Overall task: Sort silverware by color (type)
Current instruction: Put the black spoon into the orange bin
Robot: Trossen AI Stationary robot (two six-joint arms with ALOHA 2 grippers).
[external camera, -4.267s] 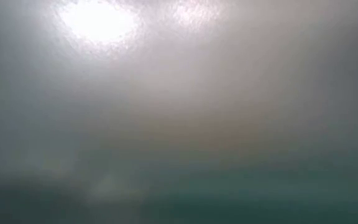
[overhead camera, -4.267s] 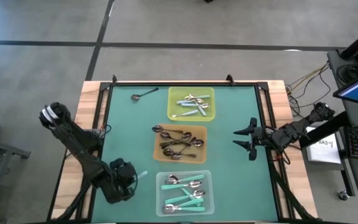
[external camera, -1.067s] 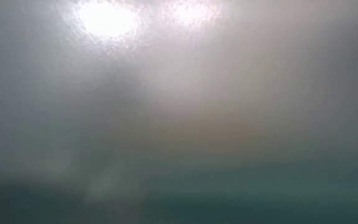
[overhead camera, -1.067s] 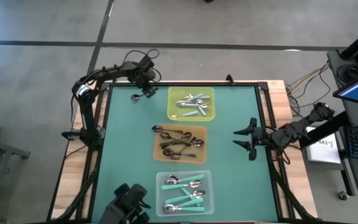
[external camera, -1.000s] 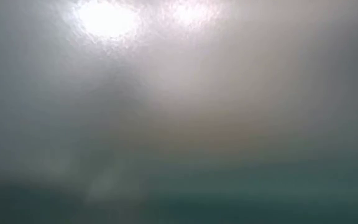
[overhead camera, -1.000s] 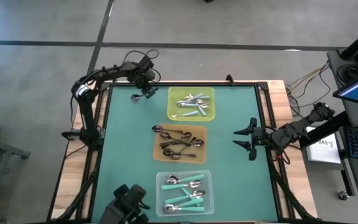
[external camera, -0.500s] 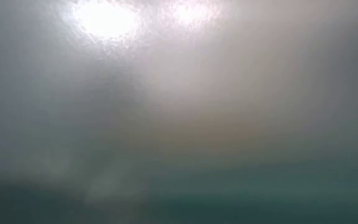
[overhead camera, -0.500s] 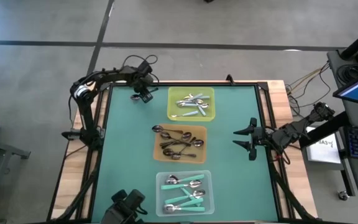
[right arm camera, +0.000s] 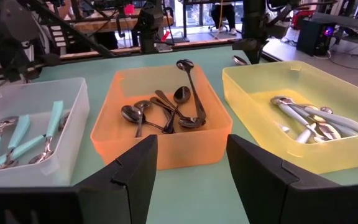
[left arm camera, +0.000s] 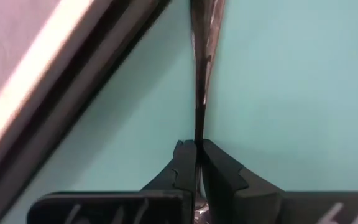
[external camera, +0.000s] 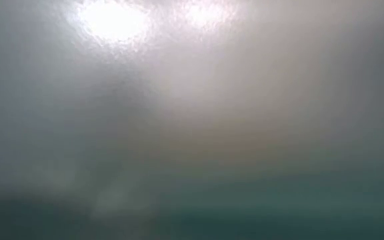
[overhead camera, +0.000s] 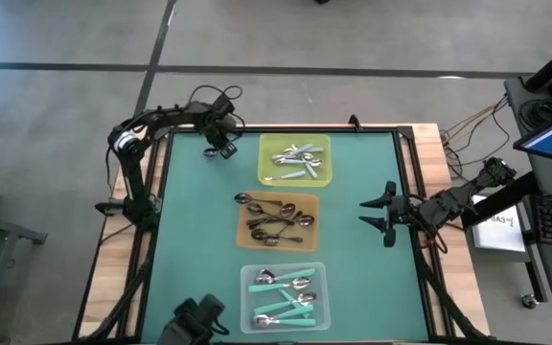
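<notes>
We judge the step in hand to be the pickup of the last loose dark spoon (left arm camera: 201, 56). It lies on the green table (overhead camera: 199, 230) at about eleven o'clock from the table's middle, near the far left corner, just beside the yellow tray (overhead camera: 295, 160). Our left gripper (overhead camera: 222, 149) is down on it, its fingers (left arm camera: 182, 168) pinched together on the thin handle. Our right gripper (overhead camera: 383, 214) waits at three o'clock, fingers (right arm camera: 129, 171) spread and holding nothing. The matching dark spoons (overhead camera: 271, 218) sit in the orange tray (overhead camera: 277, 220) at the centre, teal-handled spoons (overhead camera: 281, 295) in the clear tray (overhead camera: 285, 297) at six. Next we should lift straight up and carry toward five o'clock, releasing over the orange tray
</notes>
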